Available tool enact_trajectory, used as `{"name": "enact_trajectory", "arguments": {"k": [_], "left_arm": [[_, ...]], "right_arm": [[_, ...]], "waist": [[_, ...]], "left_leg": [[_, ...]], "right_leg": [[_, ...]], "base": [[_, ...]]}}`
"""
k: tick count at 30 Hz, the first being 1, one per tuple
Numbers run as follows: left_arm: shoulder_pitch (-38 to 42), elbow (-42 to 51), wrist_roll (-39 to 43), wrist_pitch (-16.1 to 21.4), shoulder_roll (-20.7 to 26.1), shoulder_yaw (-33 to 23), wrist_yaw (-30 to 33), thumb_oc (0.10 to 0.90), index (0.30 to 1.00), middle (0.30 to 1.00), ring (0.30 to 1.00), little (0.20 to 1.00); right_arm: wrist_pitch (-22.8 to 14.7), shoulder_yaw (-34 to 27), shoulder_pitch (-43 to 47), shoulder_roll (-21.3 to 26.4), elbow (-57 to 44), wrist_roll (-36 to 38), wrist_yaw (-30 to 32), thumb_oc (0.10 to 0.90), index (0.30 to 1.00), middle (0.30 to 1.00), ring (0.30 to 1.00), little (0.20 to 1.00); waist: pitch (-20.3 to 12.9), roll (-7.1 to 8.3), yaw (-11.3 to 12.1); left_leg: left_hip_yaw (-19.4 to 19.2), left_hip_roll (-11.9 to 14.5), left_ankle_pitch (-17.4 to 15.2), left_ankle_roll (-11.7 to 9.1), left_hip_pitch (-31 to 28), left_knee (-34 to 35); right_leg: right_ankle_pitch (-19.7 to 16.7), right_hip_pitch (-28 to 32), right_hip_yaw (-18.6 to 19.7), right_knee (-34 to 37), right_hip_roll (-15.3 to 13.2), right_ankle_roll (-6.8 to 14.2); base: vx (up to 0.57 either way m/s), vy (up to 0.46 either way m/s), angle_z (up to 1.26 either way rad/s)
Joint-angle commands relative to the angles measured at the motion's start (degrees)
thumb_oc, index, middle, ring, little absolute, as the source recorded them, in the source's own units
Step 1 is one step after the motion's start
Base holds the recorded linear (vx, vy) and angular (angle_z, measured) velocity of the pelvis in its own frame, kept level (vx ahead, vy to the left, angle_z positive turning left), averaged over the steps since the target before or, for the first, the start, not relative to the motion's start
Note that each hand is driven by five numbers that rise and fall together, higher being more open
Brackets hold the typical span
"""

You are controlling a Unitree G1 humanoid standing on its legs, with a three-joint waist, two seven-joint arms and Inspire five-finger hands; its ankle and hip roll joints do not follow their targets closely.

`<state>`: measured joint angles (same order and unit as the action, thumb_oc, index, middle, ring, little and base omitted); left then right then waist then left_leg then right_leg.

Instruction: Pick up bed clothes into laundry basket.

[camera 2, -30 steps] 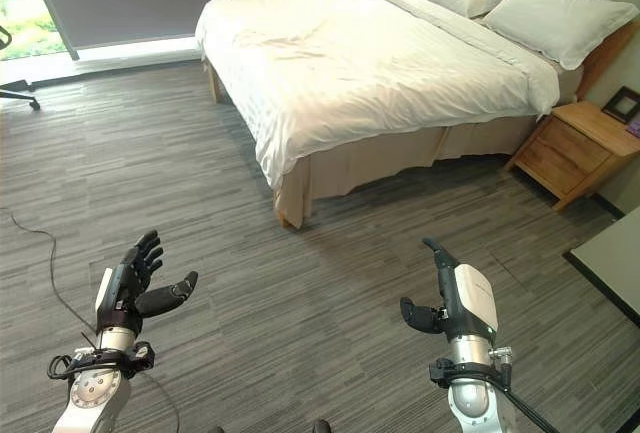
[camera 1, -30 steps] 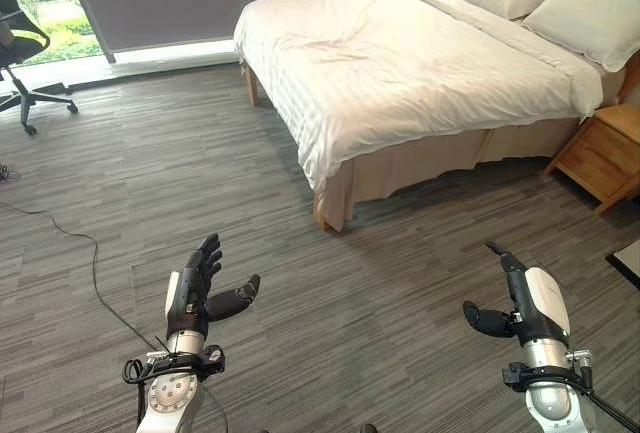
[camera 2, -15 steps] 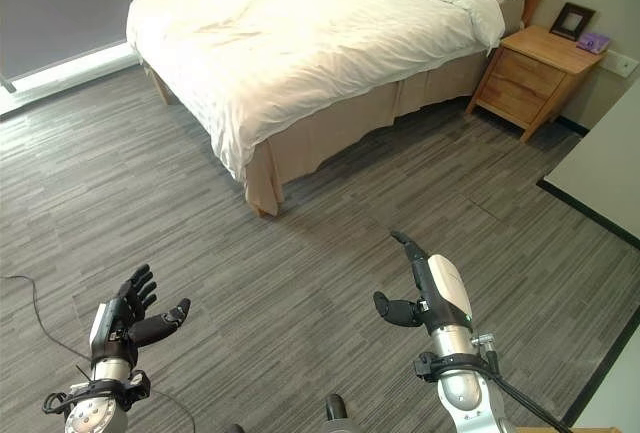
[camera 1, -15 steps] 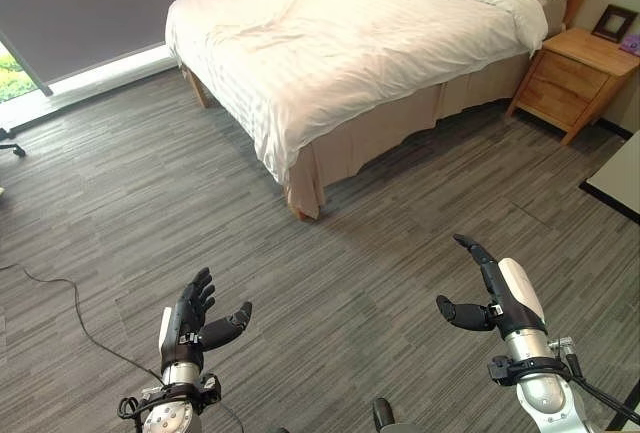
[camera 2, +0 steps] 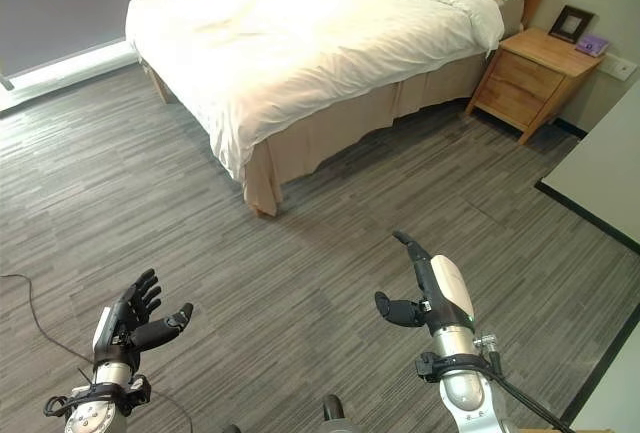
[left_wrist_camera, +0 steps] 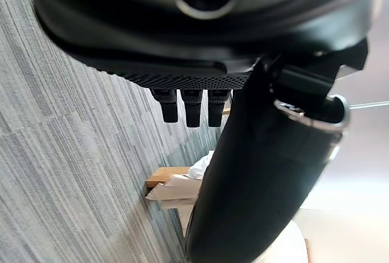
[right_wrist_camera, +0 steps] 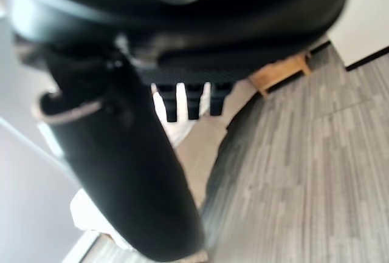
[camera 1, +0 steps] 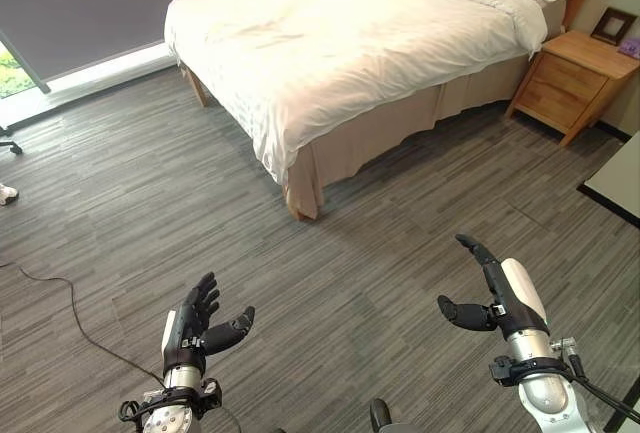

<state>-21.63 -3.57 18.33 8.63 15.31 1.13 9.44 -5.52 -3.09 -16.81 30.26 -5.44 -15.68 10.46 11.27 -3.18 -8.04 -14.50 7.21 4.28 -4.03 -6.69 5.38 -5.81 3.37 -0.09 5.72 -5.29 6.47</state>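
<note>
So both hands are up over bare floor (camera 1: 150, 213), holding nothing. Left hand (camera 1: 196, 321) is near left with fingers spread loose, right hand (camera 1: 490, 288) near right with fingers straight and thumb out. Bed (camera 1: 340, 43) sits far off, well apart from both, white bedding (camera 2: 300, 33) spread on it. Nightstand (camera 1: 568, 81) is just right of the bed.
</note>
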Motion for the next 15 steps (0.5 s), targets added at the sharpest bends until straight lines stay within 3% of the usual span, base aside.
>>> {"name": "enact_trajectory", "arguments": {"k": [1, 2, 4, 5, 6, 8, 9, 11, 12, 13, 15], "left_arm": [[5.0, 4.3, -0.4, 4.9, 2.6, -3.2, 0.1, 0.800, 0.900, 0.900, 0.900, 0.900], [5.0, 4.3, -0.4, 4.9, 2.6, -3.2, 0.1, 0.800, 0.900, 0.900, 0.900, 0.900], [5.0, 4.2, 0.7, 5.0, 2.3, -2.4, -0.1, 0.800, 0.900, 0.900, 0.900, 0.900], [5.1, 4.2, 0.7, 5.0, 2.4, -2.3, -0.2, 0.800, 0.900, 0.900, 0.900, 0.900], [5.3, 3.3, 1.3, 4.7, 2.2, -1.7, -0.4, 0.800, 0.900, 0.900, 0.900, 0.900], [5.5, 2.4, 1.5, 4.4, 2.2, -1.5, -0.4, 0.800, 0.900, 0.900, 0.900, 0.900], [4.9, 1.9, 1.5, 4.0, 1.9, -1.6, -0.8, 0.800, 0.900, 0.900, 0.900, 0.900], [4.5, 1.7, 1.1, 3.6, 1.8, -1.8, -0.9, 0.800, 0.900, 0.900, 0.900, 0.900], [3.8, 1.6, 0.4, 3.4, 1.5, -2.2, -0.8, 0.800, 0.900, 0.900, 0.900, 0.900], [3.0, 0.7, -0.3, 3.1, 1.0, -2.7, -0.7, 0.800, 0.900, 0.900, 0.900, 0.900], [2.8, 0.4, -0.9, 3.0, 0.8, -3.0, -0.5, 0.800, 0.900, 0.900, 0.900, 0.900]], "right_arm": [[-4.7, -4.4, 7.1, 1.2, -6.0, -0.2, 4.5, 0.800, 0.900, 0.900, 0.900, 0.900], [-4.7, -4.4, 7.2, 1.2, -6.0, -0.2, 4.5, 0.800, 0.900, 0.900, 0.900, 0.900], [-5.3, -4.7, 6.9, 0.3, -6.0, 1.9, 4.8, 0.800, 0.900, 0.900, 0.900, 0.900], [-5.3, -4.8, 6.9, 0.3, -6.0, 1.9, 4.8, 0.800, 0.900, 0.900, 0.900, 0.900], [-5.1, -5.4, 6.4, 0.2, -5.7, 2.0, 5.1, 0.800, 0.900, 0.900, 0.900, 0.900], [-4.9, -5.9, 6.2, 0.0, -5.6, 2.0, 5.4, 0.800, 0.900, 0.900, 0.900, 0.900], [-4.4, -7.1, 5.4, -0.3, -5.9, 1.9, 5.7, 0.800, 0.900, 0.900, 0.900, 0.900], [-4.1, -7.8, 5.3, -0.3, -6.1, 1.7, 5.9, 0.800, 0.900, 0.900, 0.900, 0.900], [-3.7, -8.6, 5.3, -0.2, -6.8, 1.5, 6.2, 0.800, 0.900, 0.900, 0.900, 0.900], [-3.2, -10.1, 5.6, 0.1, -7.0, 1.2, 7.0, 0.800, 0.900, 0.900, 0.900, 0.900], [-3.0, -10.8, 5.8, 0.1, -7.0, 1.3, 7.5, 0.800, 0.900, 0.900, 0.900, 0.900]], "waist": [[-0.3, 1.20, 0.1], [-0.3, 1.21, 0.1], [1.3, 1.52, 0.3], [1.3, 1.50, 0.1], [2.5, 1.84, 0.5], [3.0, 1.86, 0.1], [3.2, 2.09, -0.3], [3.0, 2.34, -0.1], [3.1, 2.30, 0.1], [3.1, 1.83, 0.7], [3.0, 1.60, 1.0]], "left_leg": [[0.1, 3.6, -4.0, -2.8, -1.4, -1.4], [0.2, 3.6, -4.0, -2.8, -1.3, -1.6], [0.6, 4.4, -4.5, -3.7, 2.4, -9.7], [0.9, 4.5, -4.8, -3.8, 2.8, -10.4], [1.3, 5.4, -2.0, -4.9, 6.5, -16.9], [0.5, 6.4, -0.5, -5.3, 8.7, -19.9], [-3.9, 7.2, 0.3, -4.4, 10.9, -21.4], [-5.3, 6.4, -2.3, -4.1, 11.3, -21.1], [-7.0, 4.9, -2.7, -2.4, 12.4, -19.2], [-6.5, 2.2, -1.9, -1.9, 14.0, -15.1], [-6.1, 1.1, -0.5, -2.0, 14.2, -11.7]], "right_leg": [[11.8, 4.0, -3.1, -2.8, 0.5, -1.9], [11.8, 4.0, -3.1, -2.8, 0.5, -1.9], [12.9, 4.7, -3.2, -3.5, 0.7, -3.3], [13.0, 4.7, -3.4, -3.5, 0.8, -3.4], [13.7, 5.9, -4.2, -3.6, 0.7, -4.4], [14.2, 6.9, -5.3, -3.6, 0.9, -5.1], [15.1, 8.5, -6.5, -3.5, 1.2, -5.6], [16.2, 9.6, -6.5, -3.3, 0.9, -5.4], [15.8, 9.3, -6.7, -3.4, 0.9, -5.3], [16.2, 10.0, -6.4, -3.1, 1.5, -4.9], [16.5, 10.5, -6.1, -2.9, 1.9, -4.6]], "base": [[-0.02, -0.084, 0.05], [-0.03, -0.083, 0.07], [-0.04, -0.135, 0.16], [-0.03, -0.171, 0.27], [-0.01, -0.121, 0.29], [0.03, -0.123, 0.43], [0.07, -0.073, 0.63], [0.15, -0.048, 0.56], [0.24, 0.004, 0.27], [0.14, 0.024, 0.14], [0.19, 0.027, 0.04]]}}
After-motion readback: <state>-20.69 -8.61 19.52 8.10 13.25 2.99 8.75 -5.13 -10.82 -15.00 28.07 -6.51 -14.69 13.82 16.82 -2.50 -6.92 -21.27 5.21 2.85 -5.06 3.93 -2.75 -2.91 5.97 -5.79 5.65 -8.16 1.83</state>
